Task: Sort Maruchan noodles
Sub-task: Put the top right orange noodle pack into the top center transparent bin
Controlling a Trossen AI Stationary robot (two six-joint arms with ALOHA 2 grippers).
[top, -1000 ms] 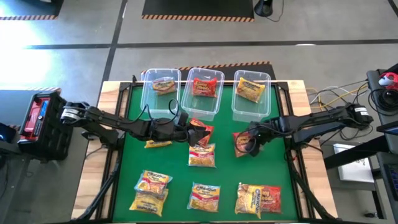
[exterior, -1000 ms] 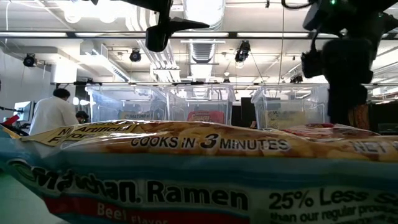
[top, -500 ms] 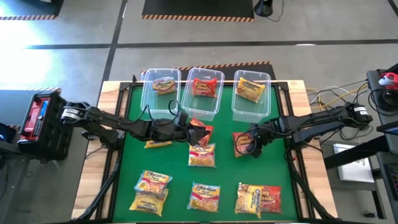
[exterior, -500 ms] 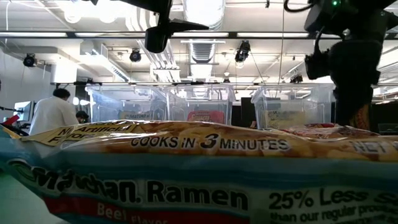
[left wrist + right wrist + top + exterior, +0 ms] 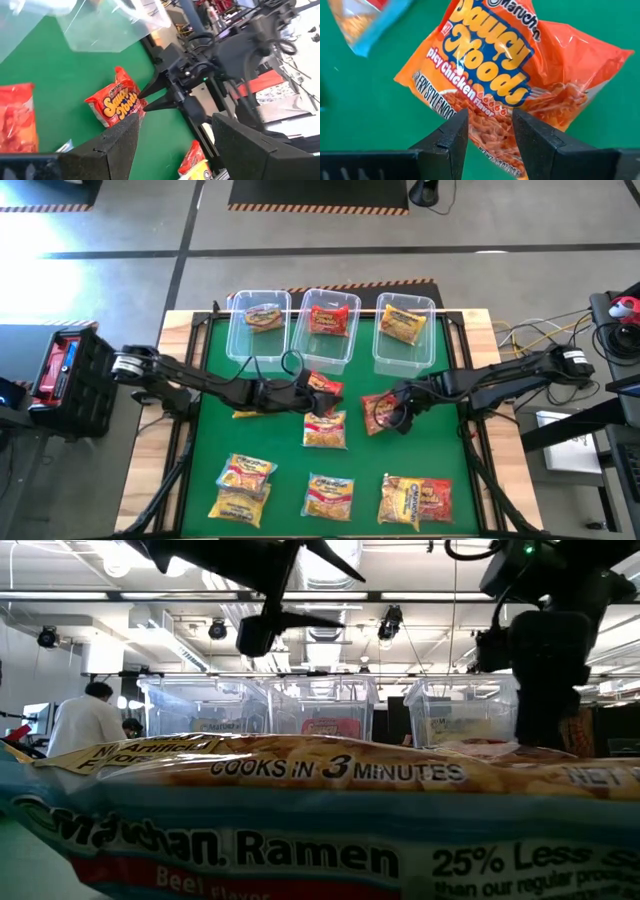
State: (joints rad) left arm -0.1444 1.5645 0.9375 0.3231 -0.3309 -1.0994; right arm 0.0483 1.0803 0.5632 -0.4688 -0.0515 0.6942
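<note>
The Maruchan noodles lie scattered on the green mat. An orange packet [image 5: 376, 412] sits right of centre, and my right gripper [image 5: 394, 414] is part open at it. My left gripper [image 5: 308, 394] hovers open at the mat's middle, just beside a red packet [image 5: 324, 388], with nothing between its fingers [image 5: 105, 147]. A yellow packet [image 5: 325, 430] lies flat below the red one. Another yellow one [image 5: 253, 412] peeks out from under my left arm. Further packets [image 5: 240, 485], [image 5: 328, 495], [image 5: 415, 500] lie along the near edge. My right gripper is at the orange packet's lower end [image 5: 490, 142], below its printed label, with its two fingers [image 5: 451, 135] parted. The fingers slant down at it from the table's right side. The packet lies on the mat, not held.
Three clear bins [image 5: 238, 330], [image 5: 300, 330], [image 5: 432, 335] stand in a row at the far edge, each with a packet inside. One packet [image 5: 300, 820] lies right in front of the low camera and blocks most of the mat. A person [image 5: 85, 720] stands in the room behind.
My left gripper has sunk and edged toward the red packet, staying open. My right gripper has narrowed onto the orange packet, which has shifted a little toward the table's left and turned on the mat.
</note>
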